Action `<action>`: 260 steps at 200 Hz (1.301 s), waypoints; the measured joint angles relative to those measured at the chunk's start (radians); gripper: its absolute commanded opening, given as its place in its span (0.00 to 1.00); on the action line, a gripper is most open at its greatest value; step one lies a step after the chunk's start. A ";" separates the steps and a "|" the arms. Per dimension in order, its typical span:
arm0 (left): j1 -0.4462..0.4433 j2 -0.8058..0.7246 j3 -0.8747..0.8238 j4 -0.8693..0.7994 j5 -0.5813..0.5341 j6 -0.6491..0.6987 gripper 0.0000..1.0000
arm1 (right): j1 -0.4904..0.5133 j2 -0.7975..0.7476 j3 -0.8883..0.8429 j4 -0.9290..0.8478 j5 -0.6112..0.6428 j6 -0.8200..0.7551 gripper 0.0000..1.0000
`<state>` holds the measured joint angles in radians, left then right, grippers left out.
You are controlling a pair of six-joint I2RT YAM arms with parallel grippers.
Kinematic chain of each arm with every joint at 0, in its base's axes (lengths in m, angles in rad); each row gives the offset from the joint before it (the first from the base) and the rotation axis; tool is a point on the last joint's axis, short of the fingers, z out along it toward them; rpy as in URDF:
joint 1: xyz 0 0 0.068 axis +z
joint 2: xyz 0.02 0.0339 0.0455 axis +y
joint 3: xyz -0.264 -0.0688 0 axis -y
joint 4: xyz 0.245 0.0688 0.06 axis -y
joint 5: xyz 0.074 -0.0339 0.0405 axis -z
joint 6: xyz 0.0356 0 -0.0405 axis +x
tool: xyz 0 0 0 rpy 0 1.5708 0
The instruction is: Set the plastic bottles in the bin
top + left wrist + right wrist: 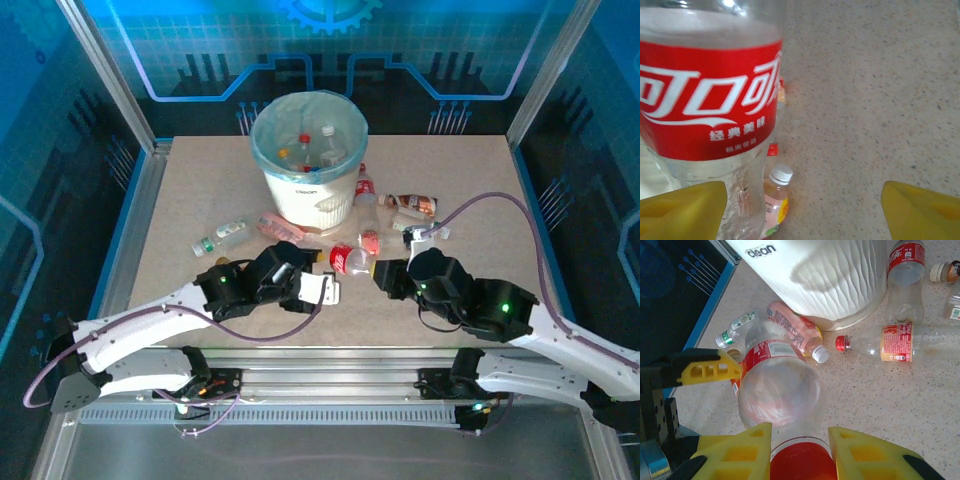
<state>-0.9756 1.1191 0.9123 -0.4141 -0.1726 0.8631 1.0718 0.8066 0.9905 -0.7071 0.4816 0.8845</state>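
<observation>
The white bin with its teal liner stands at the table's far middle, and several plastic bottles lie inside it. My right gripper is shut on a clear bottle with a red label, held just in front of the bin. In the right wrist view my right gripper has a yellow finger on each side of this bottle. My left gripper stands open beside it. In the left wrist view the red-label bottle rises by the left finger of the open left gripper.
Loose bottles lie round the bin's foot: a green-label one, a pink one, a red-label one, a brown one. A pink white-capped bottle lies under my left gripper. A clear red-capped bottle lies right of the bin.
</observation>
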 measured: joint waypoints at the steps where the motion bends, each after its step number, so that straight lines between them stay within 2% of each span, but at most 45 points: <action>1: 0.000 0.001 0.000 0.003 -0.002 0.000 0.83 | 0.000 0.000 0.000 0.000 0.000 0.000 0.00; 44: 0.000 0.002 0.000 0.066 -0.028 -0.008 0.84 | 0.000 -0.011 0.001 -0.012 0.008 -0.002 0.00; 106: -0.004 -0.124 -0.056 0.137 0.050 0.001 0.86 | -0.002 -0.038 0.001 -0.043 -0.003 -0.002 0.00; 145: -0.005 -0.063 -0.050 0.159 0.062 0.000 0.86 | -0.006 -0.029 0.004 -0.043 -0.045 -0.005 0.00; 167: -0.005 -0.003 -0.035 0.167 0.061 0.000 0.82 | -0.007 0.005 0.023 -0.055 -0.064 -0.013 0.00; 197: -0.006 0.029 -0.016 0.191 0.065 0.000 0.70 | -0.007 0.025 0.037 -0.052 -0.106 -0.022 0.00; 227: -0.006 0.037 -0.015 0.217 0.064 0.008 0.76 | -0.006 0.025 0.060 -0.047 -0.127 -0.031 0.00; 241: -0.006 0.043 -0.015 0.224 0.062 0.010 0.76 | -0.006 0.026 0.067 -0.044 -0.128 -0.036 0.00; 260: -0.006 0.052 -0.007 0.227 0.055 0.009 0.65 | -0.006 0.034 0.080 -0.046 -0.128 -0.044 0.00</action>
<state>-0.9821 1.1713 0.9054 -0.1875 -0.1181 0.8719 1.0657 0.8402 1.0710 -0.7532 0.3534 0.8406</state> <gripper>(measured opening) 0.710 0.264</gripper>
